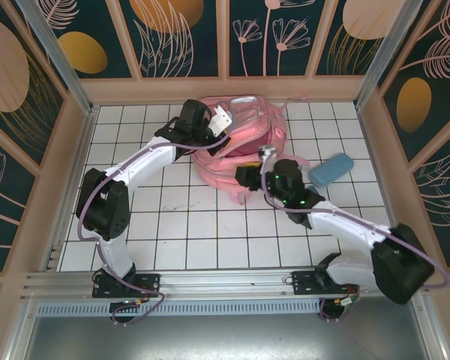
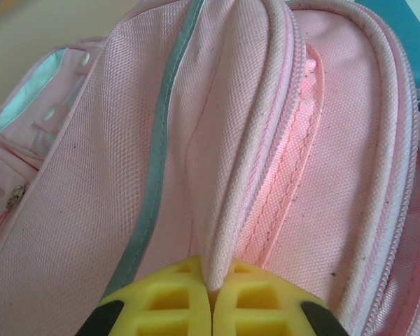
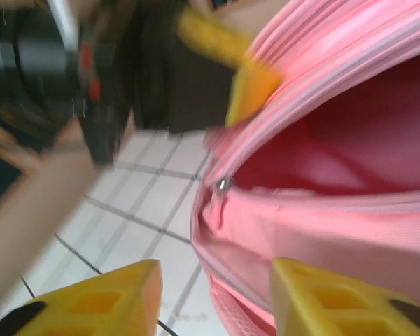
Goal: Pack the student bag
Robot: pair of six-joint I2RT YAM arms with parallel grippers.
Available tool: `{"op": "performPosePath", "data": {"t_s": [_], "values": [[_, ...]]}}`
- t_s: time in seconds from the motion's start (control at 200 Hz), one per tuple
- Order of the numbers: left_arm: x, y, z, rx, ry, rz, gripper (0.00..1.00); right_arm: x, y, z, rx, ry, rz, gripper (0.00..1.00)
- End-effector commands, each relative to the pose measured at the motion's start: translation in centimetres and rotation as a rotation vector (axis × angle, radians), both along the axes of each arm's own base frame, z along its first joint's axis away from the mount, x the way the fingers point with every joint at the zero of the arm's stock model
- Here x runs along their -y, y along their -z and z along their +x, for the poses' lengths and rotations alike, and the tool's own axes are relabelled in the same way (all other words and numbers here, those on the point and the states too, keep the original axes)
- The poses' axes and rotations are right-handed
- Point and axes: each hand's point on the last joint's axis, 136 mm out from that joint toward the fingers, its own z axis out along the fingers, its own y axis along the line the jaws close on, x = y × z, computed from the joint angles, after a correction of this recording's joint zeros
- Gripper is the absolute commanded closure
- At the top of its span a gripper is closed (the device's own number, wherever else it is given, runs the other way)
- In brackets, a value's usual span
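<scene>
The pink student bag [image 1: 244,127] lies at the back middle of the tiled table with its main compartment gaping open [image 3: 336,133]. My left gripper [image 1: 214,133] is at the bag's left side. In the left wrist view it [image 2: 211,276] is shut on a piped edge of the bag's fabric [image 2: 266,140], pinched between the yellow fingertips. My right gripper [image 1: 245,178] is at the bag's near edge. It [image 3: 213,280] stands open, its yellow fingers [image 3: 112,297] wide apart, the bag's lower rim and zipper pull [image 3: 222,186] just beyond them.
A small blue pencil case [image 1: 331,169] lies on the tiles right of the bag, beside the right arm. Wooden walls [image 1: 375,135] close the table at the back and sides. White tiles [image 1: 187,225] stretch between the arms at the front.
</scene>
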Motion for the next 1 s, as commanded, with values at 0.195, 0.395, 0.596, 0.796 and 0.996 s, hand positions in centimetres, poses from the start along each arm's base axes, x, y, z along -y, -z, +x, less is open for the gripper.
{"op": "performPosePath", "data": {"t_s": [0.195, 0.395, 0.596, 0.796, 0.996], "values": [[0.6, -8.7, -0.2, 0.194, 0.012, -0.197, 1.00, 3.3, -2.8, 2.2, -0.284, 0.116, 0.284, 0.23], [0.7, -9.3, -1.2, 0.191, 0.035, -0.220, 1.00, 1.5, -4.1, 4.4, -0.358, 0.068, 0.404, 0.26], [1.5, -8.9, -2.5, 0.141, 0.119, -0.232, 1.00, 0.5, -2.5, 7.1, -0.414, 0.105, 0.436, 0.35], [1.0, -9.2, -1.9, 0.093, 0.040, -0.256, 0.88, -1.0, -3.2, 9.3, -0.366, 0.063, 0.491, 0.45], [-3.7, -9.3, -1.2, -0.049, -0.348, -0.332, 0.62, -1.2, -3.9, 9.7, -0.327, 0.047, 0.521, 0.65]]}}
